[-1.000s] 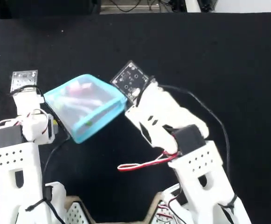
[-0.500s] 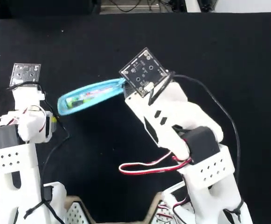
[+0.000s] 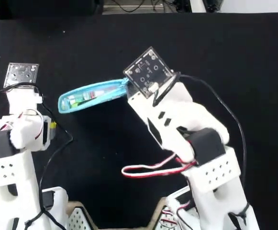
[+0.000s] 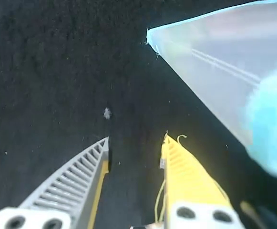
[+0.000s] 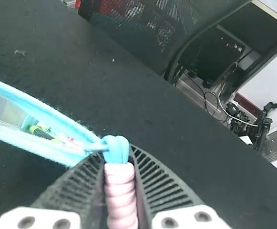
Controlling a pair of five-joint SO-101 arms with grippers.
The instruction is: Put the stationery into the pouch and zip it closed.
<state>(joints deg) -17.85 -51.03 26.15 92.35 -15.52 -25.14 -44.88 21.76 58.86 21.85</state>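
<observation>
There is one pouch (image 3: 92,96), light blue with clear sides. In the high view it is seen edge-on, as a narrow strip at about 10 o'clock from the middle of the black tabletop (image 3: 225,57). Inside it I can count at least two pieces of stationery (image 3: 83,98), one green and one pink-red; more I cannot separate. Whether the zip is closed I cannot tell.

The right end effector (image 5: 115,151) holds the pouch at its 3 o'clock end. Its two fingers are pressed together on the blue zip tab (image 5: 113,144), and one pink coiled piece (image 5: 119,191) lies between them.

The left end effector (image 4: 136,139) is at about 8 o'clock from the pouch. Its two fingers, one grey and one yellow, stand apart with nothing between them, and the pouch corner is near but not touching.
</observation>
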